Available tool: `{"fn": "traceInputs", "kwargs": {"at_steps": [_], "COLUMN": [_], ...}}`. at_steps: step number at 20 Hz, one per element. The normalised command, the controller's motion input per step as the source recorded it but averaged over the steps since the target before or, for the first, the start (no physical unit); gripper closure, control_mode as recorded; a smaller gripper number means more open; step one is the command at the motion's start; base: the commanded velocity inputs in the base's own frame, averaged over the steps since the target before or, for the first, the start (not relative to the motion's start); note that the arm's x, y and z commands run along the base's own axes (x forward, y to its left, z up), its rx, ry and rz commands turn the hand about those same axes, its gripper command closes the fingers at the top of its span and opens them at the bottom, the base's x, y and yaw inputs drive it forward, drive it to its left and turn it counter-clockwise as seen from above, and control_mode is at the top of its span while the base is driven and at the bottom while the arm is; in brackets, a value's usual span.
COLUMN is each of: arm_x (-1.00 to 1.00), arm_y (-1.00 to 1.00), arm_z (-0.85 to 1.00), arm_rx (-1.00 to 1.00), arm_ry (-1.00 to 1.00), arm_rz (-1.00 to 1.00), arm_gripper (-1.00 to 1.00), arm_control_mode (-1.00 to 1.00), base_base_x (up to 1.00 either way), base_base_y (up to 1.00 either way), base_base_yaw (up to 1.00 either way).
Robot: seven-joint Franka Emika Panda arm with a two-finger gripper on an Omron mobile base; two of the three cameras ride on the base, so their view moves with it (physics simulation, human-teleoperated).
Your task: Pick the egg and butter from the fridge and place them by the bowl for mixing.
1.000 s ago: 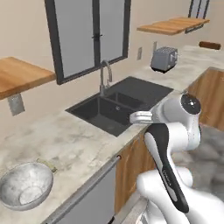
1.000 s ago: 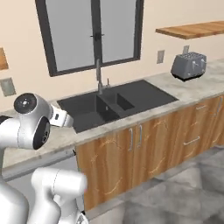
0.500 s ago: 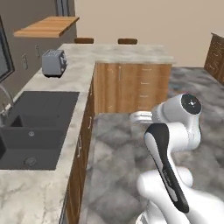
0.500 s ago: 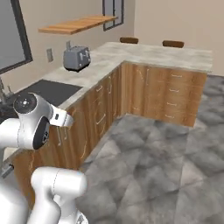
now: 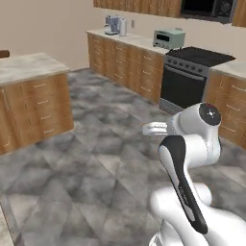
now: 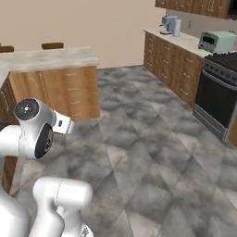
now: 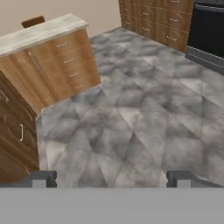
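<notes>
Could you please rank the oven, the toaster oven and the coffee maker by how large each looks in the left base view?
1. Oven, clearly largest.
2. Toaster oven.
3. Coffee maker, slightly smaller than the toaster oven; it stands farther from the camera, so their true sizes may differ from this order.

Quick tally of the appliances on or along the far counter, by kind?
Oven: 1
Toaster oven: 1
Coffee maker: 1
Microwave: 1
Total: 4
</notes>
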Motion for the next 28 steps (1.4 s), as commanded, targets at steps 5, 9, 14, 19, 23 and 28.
{"fn": "traceInputs", "kwargs": {"at_steps": [5, 9, 14, 19, 23, 28], "arm_x": [0.00, 0.00, 0.00, 0.00, 0.00, 0.00], "arm_y": [0.00, 0.00, 0.00, 0.00, 0.00, 0.00], "arm_z": [0.00, 0.00, 0.00, 0.00, 0.00, 0.00], "arm_rx": [0.00, 0.00, 0.00, 0.00, 0.00, 0.00], "arm_ry": [0.00, 0.00, 0.00, 0.00, 0.00, 0.00], "arm_rz": [0.00, 0.00, 0.00, 0.00, 0.00, 0.00], "arm_gripper": [-1.00, -1.00, -1.00, -1.00, -1.00, -1.00], "arm_control_mode": [1.00, 1.00, 1.00, 1.00, 1.00, 1.00], "base_base_x": [0.07, 0.19, 0.26, 0.27, 0.58, 0.83], "base_base_y": [0.12, 0.18, 0.22, 0.22, 0.27, 0.33], "base_base_yaw": [-0.93, -0.85, -0.79, -0.78, -0.47, -0.14]}}
